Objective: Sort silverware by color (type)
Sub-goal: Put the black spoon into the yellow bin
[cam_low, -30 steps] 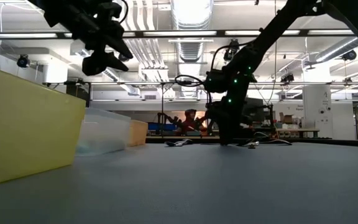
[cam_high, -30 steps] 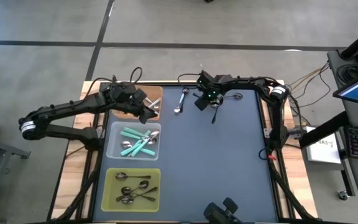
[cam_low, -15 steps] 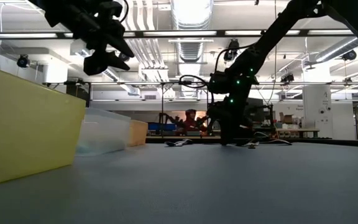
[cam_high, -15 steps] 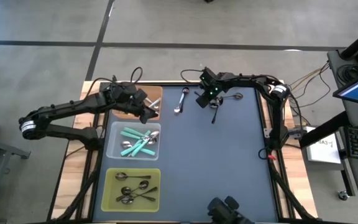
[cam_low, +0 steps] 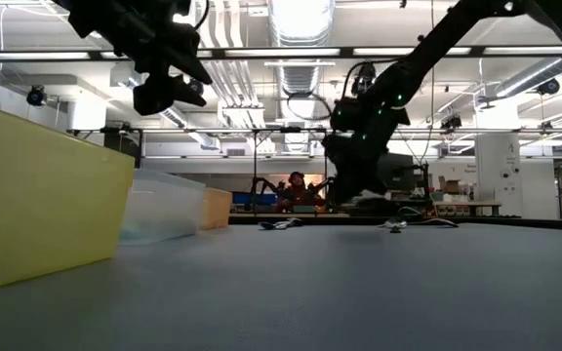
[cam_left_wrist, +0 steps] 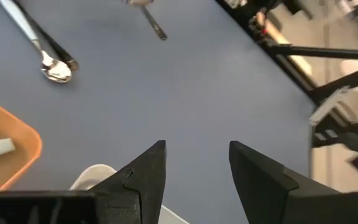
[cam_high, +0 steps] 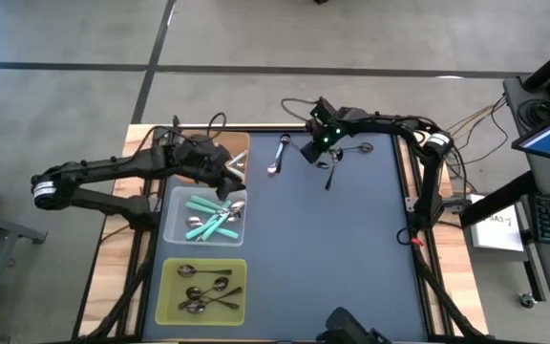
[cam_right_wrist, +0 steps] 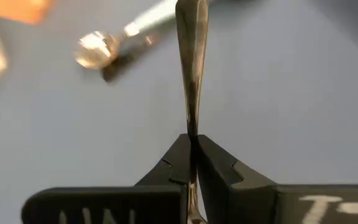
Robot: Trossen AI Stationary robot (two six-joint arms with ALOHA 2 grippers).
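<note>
My right gripper (cam_high: 319, 145) (cam_right_wrist: 192, 140) hangs over the table's far part, shut on a shiny metal spoon (cam_right_wrist: 191, 56). A silver spoon (cam_high: 279, 154) (cam_right_wrist: 98, 47) lies on the mat to its left. A dark spoon (cam_high: 330, 173) and another spoon (cam_high: 357, 148) lie near and right of it. My left gripper (cam_high: 229, 174) (cam_left_wrist: 196, 168) is open and holds nothing. It hovers above the seam between the orange tray (cam_high: 242, 145) and the clear tray (cam_high: 173, 225), which holds teal-handled spoons (cam_high: 211, 218). The yellow-green tray (cam_high: 168, 287) holds several metal spoons. My right gripper pinches the spoon's handle (cam_right_wrist: 191, 121) between its two fingers. The handle runs along the fingers, and its free end (cam_right_wrist: 191, 15) sticks out past the tips. The spoon's other end is hidden between the fingers. In the low view the gripper (cam_low: 351, 195) is clear of the table.
The three trays stand in a row along the table's left side. The dark mat (cam_high: 332, 258) takes up the middle and near right. Wooden table edges (cam_high: 113, 258) and cables (cam_high: 390, 122) border it. A person (cam_low: 296, 187) shows far behind the table in the low view.
My right gripper has risen off the mat with the spoon and drifted slightly toward the far edge. My left gripper has moved a little toward the near edge, from over the orange tray toward the clear tray.
</note>
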